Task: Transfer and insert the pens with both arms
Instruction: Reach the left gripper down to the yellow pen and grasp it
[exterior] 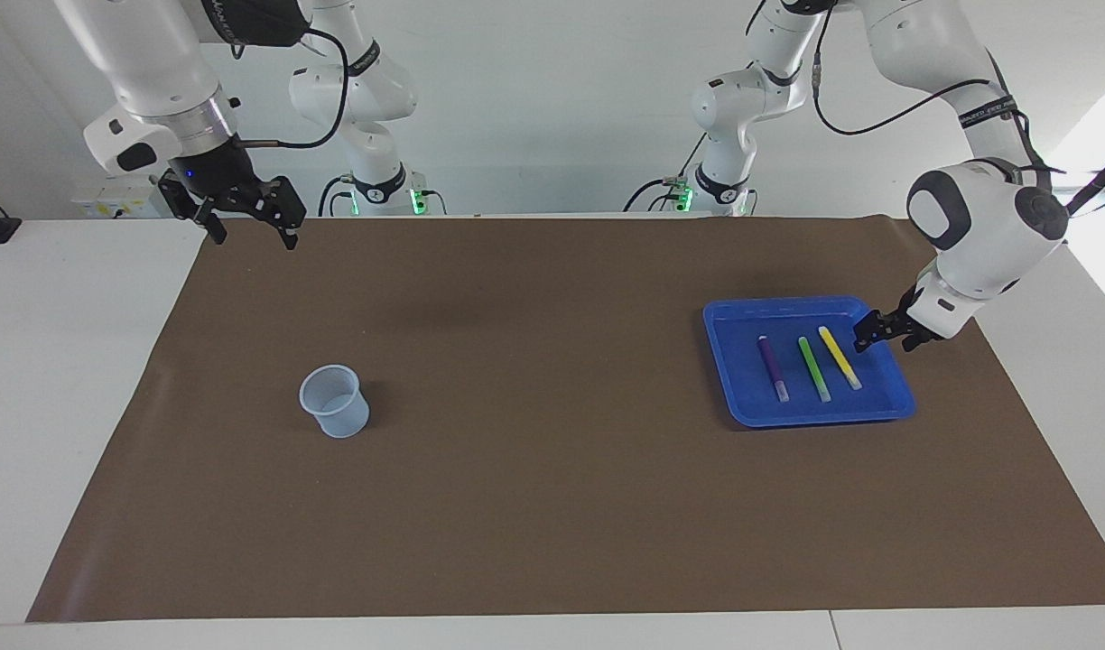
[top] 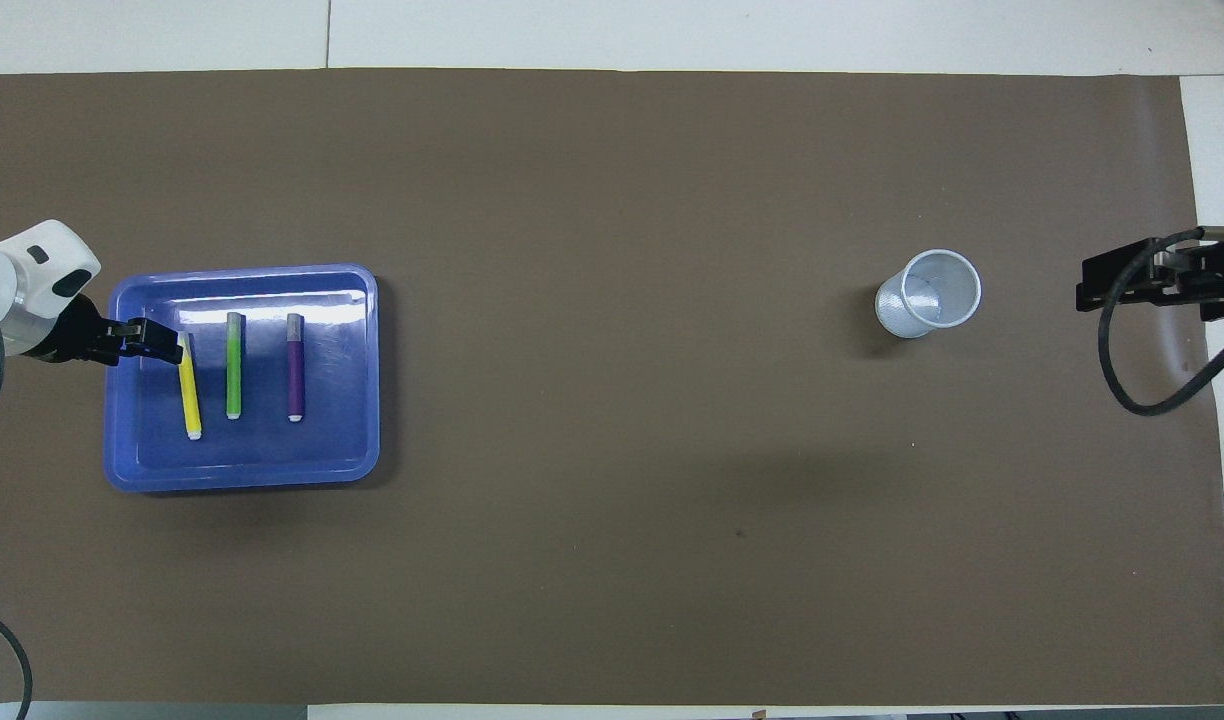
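Note:
Three pens lie side by side in a blue tray [exterior: 742, 318] [top: 364, 400] toward the left arm's end of the table: purple [exterior: 772, 367] [top: 295, 367], green [exterior: 813, 368] [top: 234, 365] and yellow [exterior: 840, 357] [top: 189, 390]. My left gripper [exterior: 883, 342] [top: 170, 349] hangs low over the tray's edge, beside the yellow pen's end farther from the robots. Its fingers are apart and hold nothing. My right gripper [exterior: 252, 238] [top: 1084, 292] waits open in the air over the mat's side at the right arm's end.
A pale translucent cup [exterior: 334, 402] [top: 929, 293] stands upright on the brown mat [exterior: 552, 506] toward the right arm's end. Two smaller white arms with green lights [exterior: 372, 135] [exterior: 733, 117] stand at the robots' end of the table.

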Robot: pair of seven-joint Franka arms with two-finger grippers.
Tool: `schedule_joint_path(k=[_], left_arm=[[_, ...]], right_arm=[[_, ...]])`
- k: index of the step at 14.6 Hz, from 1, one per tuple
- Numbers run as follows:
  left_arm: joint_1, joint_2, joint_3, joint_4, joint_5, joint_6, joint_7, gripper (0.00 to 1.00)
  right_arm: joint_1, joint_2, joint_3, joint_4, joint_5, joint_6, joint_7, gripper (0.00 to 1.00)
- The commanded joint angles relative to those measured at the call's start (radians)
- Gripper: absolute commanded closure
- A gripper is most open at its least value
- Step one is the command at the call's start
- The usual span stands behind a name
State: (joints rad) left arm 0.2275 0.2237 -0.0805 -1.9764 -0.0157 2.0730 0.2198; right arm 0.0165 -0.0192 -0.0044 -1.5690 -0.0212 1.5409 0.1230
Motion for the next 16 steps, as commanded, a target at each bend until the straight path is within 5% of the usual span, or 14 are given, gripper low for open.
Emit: schedule_joint_path(k=[1, 16], left_arm=[[-0.014, 0.017, 0.004, -0.01, 0.013, 0.019, 0.0, 0.22], [-0.024, 0.068, 0.004, 0.002, 0.063, -0.002, 0.0, 0.4]], right_arm=[[-0.01, -0.015, 0.006, -0.016, 0.006, 0.005, -0.022, 0.0], [-0.01, -0.015, 0.006, -0.016, 0.006, 0.005, -0.016, 0.0]])
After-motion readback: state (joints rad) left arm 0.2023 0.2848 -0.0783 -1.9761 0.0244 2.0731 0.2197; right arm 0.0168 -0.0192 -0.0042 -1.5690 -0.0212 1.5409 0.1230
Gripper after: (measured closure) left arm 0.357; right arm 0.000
